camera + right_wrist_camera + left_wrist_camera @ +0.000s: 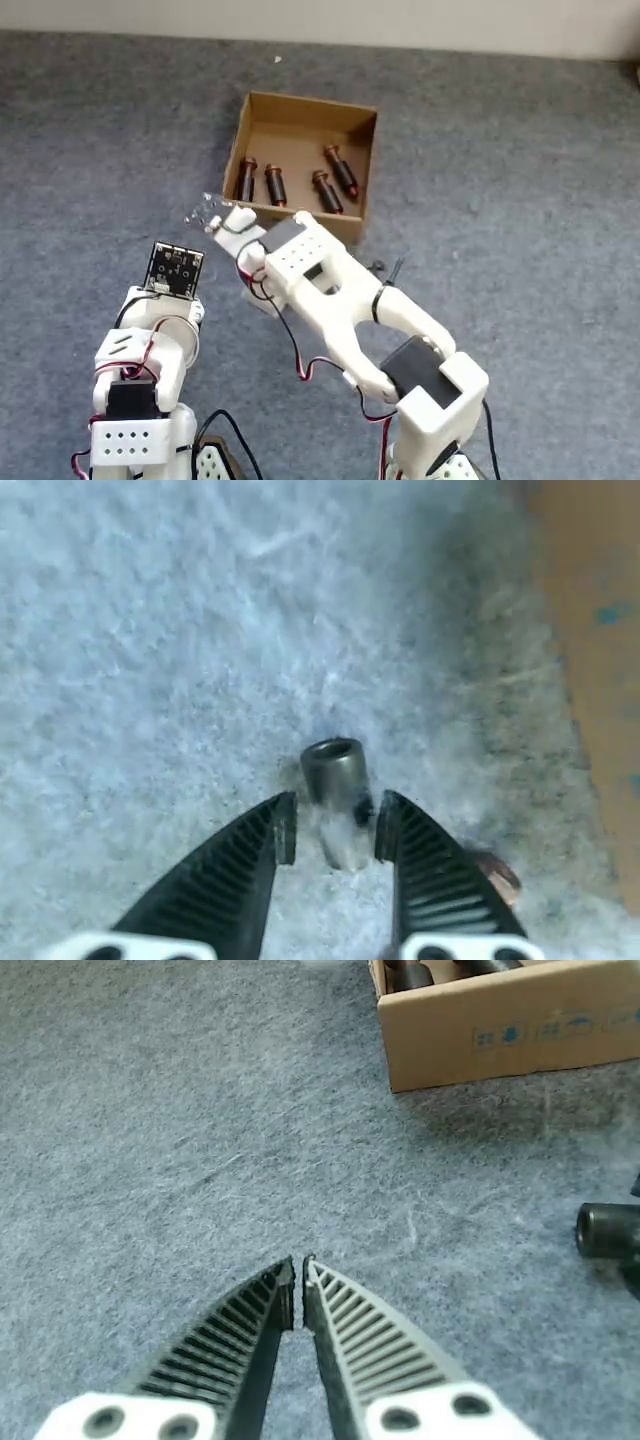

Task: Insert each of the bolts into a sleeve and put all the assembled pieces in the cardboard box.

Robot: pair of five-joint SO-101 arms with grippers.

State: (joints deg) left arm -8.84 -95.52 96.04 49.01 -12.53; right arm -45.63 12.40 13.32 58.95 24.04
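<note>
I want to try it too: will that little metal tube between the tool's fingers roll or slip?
The sleeve looks smooth and shiny, so it may slip in the right tool. Being round, it could roll, though fuzzy carpet probably slows it.

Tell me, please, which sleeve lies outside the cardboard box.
The bare grey sleeve on the carpet, within the right claw; the other four lie inside the cardboard box as assembled pieces.

One cardboard box [310,125] holds four assembled pieces [275,185]. Just outside the box are one sleeve [335,775] and one coppery piece [500,877], partly hidden.
</note>
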